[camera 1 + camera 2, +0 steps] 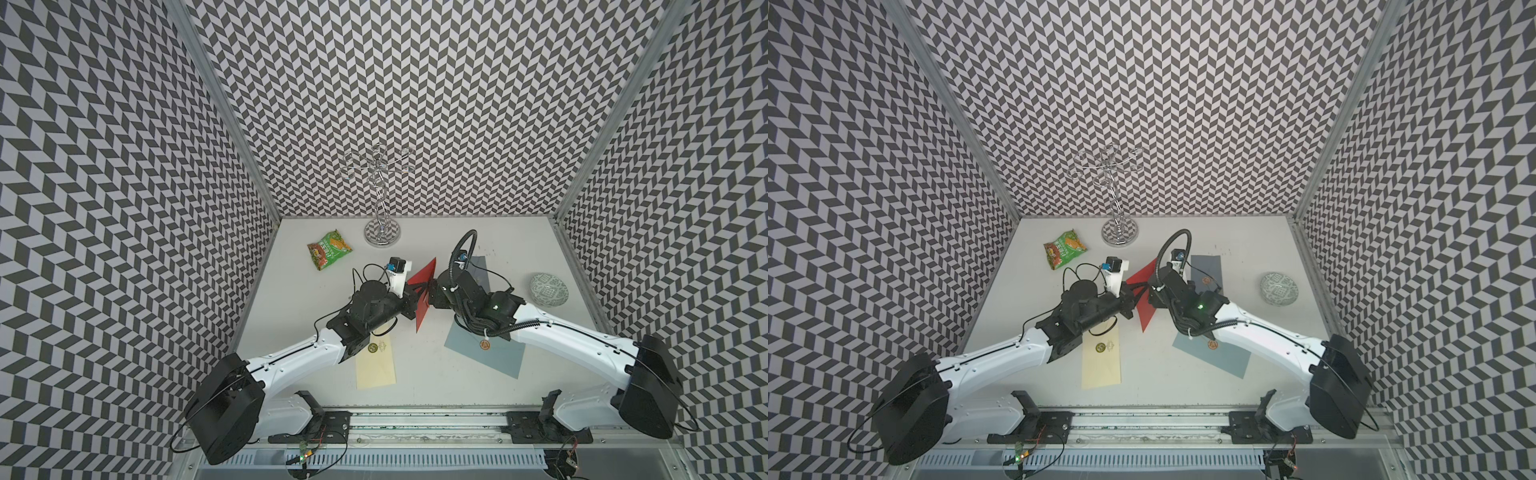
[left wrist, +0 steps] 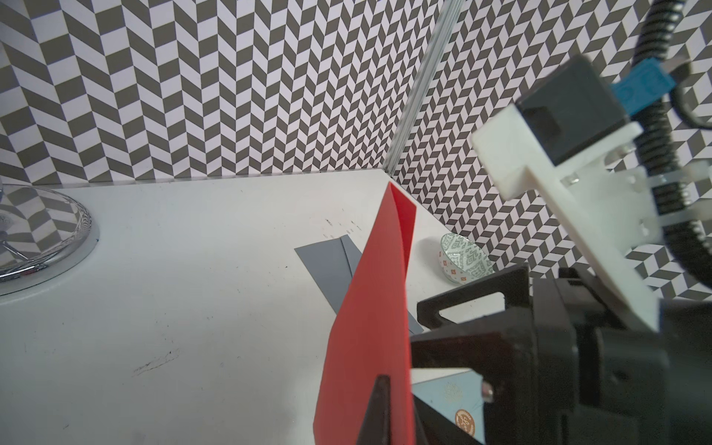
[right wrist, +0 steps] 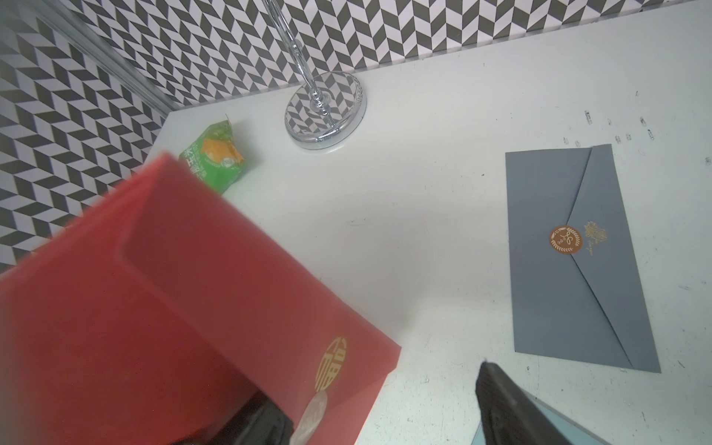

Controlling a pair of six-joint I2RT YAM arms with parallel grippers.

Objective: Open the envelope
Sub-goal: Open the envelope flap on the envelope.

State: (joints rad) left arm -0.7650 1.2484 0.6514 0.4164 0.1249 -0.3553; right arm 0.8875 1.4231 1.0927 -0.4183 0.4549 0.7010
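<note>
Red envelope (image 1: 424, 272) is up off the bench (image 1: 415, 395) at centre, standing on edge, pinched by the closed left fingers (image 2: 379, 412). Right fingers (image 3: 504, 404) are spread open, one just beside the envelope's face, the other clear. Bare bench lies below, between cream envelope (image 1: 376, 365) near left and blue-grey envelope (image 1: 486, 353) near right. There is a gold Chinese character on the red face; snack packet (image 1: 328, 249) print is unreadable.
</note>
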